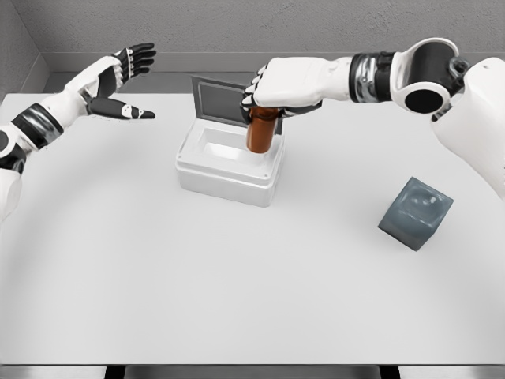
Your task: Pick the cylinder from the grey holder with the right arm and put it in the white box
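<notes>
gripping brown cylinder (262, 130) | right hand (272, 93) over white box (229, 170) | left hand (122, 79) fingers spread

You are looking down on a broad white table (237, 300) that fills most of the view, its surface matte and evenly lit, with only soft shadows. Behind its far edge you see a grey, rough-textured wall (237, 24) with a darker band along its base. At the bottom edge, dark gaps show beneath the table's front lip.
</notes>
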Robot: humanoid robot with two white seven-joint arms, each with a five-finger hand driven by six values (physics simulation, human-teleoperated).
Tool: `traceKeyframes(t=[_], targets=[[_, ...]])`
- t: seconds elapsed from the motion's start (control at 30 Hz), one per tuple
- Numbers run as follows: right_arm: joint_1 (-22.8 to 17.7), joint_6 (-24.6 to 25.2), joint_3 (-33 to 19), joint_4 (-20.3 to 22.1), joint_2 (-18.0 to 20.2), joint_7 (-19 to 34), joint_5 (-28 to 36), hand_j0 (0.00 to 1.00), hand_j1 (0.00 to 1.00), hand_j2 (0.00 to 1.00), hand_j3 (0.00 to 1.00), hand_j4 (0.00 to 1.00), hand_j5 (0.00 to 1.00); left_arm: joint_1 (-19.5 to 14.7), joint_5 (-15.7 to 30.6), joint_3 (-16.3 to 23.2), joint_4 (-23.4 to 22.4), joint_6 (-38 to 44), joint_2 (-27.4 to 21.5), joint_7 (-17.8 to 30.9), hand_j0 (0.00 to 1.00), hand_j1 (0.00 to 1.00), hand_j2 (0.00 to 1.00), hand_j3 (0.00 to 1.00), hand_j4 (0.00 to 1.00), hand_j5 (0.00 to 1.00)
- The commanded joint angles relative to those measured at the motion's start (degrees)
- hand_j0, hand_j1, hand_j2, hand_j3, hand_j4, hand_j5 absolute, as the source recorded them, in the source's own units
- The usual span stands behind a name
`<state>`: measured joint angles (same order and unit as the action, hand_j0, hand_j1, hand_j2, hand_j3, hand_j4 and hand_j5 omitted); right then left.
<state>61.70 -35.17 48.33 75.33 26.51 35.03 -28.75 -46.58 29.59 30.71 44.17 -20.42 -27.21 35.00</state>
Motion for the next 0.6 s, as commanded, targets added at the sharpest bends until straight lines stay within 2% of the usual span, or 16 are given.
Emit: traceKeyframes(t=[0.0, 0.07, 0.1, 0.3, 0.4, 0.47, 0.57], targets=[[0.0, 0.2, 0.2, -0.3, -0.5, 0.0, -0.5, 0.71, 0.71, 0.71, 0.71, 0.71, 0.71, -0.1, 0.4, -0.1, -0.4, 2.1, 0.4, 0.0, 1.00, 1.00, 1.00, 1.00, 1.00, 1.00], [0.0, 0.2, 0.1, -0.4, -0.7, 0.0, -1.1, 0.86, 0.86, 0.86, 0.86, 0.86, 0.86, -0.1, 0.4, -0.1, -0.5, 2.1, 0.6, 0.0, 1.00, 1.00, 1.00, 1.00, 1.00, 1.00], [0.0, 0.2, 0.0, -0.4, -0.7, 0.0, -1.1, 0.90, 0.90, 0.90, 0.90, 0.90, 0.90, -0.1, 0.4, -0.1, -0.5, 2.1, 0.6, 0.0, 1.00, 1.00, 1.00, 1.00, 1.00, 1.00], [-0.1, 0.2, -0.4, 0.0, -0.7, 0.0, -1.1, 0.92, 0.92, 0.92, 0.92, 0.92, 0.92, -0.1, 0.4, 0.0, -0.5, 2.1, 0.6, 0.0, 1.00, 1.00, 1.00, 1.00, 1.00, 1.00], [-0.4, 0.2, -0.7, 2.7, 0.1, 0.0, -1.0, 0.93, 0.93, 0.93, 0.93, 0.93, 0.93, -0.1, 0.4, -0.1, -0.5, 2.1, 0.8, 0.0, 1.00, 1.00, 1.00, 1.00, 1.00, 1.00], [-1.1, 0.2, -3.1, 8.3, 4.1, 0.0, -0.5, 0.96, 0.96, 0.96, 0.96, 0.96, 0.96, -0.1, 0.4, 0.0, -0.5, 2.1, 1.3, 0.0, 1.00, 1.00, 1.00, 1.00, 1.00, 1.00], [-5.4, 0.2, -9.0, 16.1, 12.9, 0.0, 1.1, 0.99, 0.99, 0.99, 0.99, 0.99, 0.99, -0.3, 0.3, 0.0, -2.2, 2.1, 2.8, 0.0, 1.00, 1.00, 1.00, 1.00, 1.00, 1.00]])
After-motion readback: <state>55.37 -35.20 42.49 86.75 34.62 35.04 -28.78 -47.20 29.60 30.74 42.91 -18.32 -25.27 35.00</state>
